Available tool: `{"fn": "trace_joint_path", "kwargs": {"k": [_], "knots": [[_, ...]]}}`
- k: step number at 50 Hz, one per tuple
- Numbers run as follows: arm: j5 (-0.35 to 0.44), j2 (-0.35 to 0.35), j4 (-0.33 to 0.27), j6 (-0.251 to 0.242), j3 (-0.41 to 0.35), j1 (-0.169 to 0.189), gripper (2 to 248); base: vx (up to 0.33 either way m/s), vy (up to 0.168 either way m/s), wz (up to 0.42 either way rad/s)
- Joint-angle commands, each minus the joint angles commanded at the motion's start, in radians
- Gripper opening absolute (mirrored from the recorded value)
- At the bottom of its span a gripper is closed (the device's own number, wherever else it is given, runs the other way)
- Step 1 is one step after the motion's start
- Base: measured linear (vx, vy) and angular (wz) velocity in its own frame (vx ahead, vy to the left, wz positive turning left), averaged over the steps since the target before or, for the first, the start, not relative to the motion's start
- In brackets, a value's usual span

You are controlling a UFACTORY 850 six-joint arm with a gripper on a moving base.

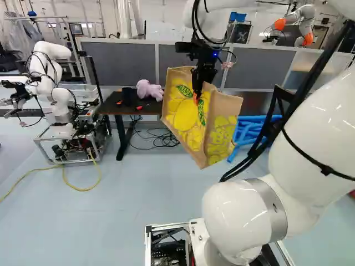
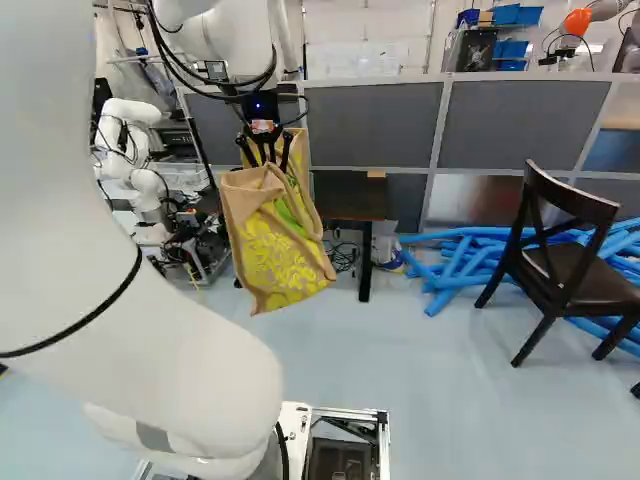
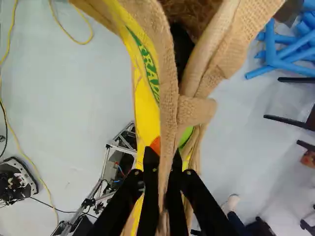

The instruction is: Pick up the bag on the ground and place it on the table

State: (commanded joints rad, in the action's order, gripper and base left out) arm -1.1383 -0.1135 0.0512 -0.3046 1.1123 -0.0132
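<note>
In the left base view my gripper [image 1: 198, 91] holds the tan and yellow bag [image 1: 186, 113] by its upper part, well above the floor. The bag hangs tilted, its lower corner free. Looking along the wrist, the gripper [image 3: 165, 162] is shut on the bag's rim [image 3: 170, 88], a fold of burlap pinched between its two fingers. The bag's opening faces ahead of the fingers. The dark table [image 1: 111, 109] stands beyond and to the left of the bag in the left base view, with a pink plush toy [image 1: 148, 90] and a black object on it.
Another robot [image 1: 52, 83] stands on a cart at the left of the left base view. Grey partitions [image 2: 375, 125] line the back. Blue tubes [image 2: 460, 262] and a dark chair [image 2: 560, 260] are at the right of the right base view. Cables [image 1: 152, 138] lie under the table.
</note>
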Motion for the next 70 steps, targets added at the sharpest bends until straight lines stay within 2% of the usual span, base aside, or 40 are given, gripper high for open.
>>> {"fn": "trace_joint_path", "kwargs": {"k": [70], "knots": [[0.0,0.0,0.0,0.0,0.0,0.0,22,0.162,-0.093,-0.002]]}}
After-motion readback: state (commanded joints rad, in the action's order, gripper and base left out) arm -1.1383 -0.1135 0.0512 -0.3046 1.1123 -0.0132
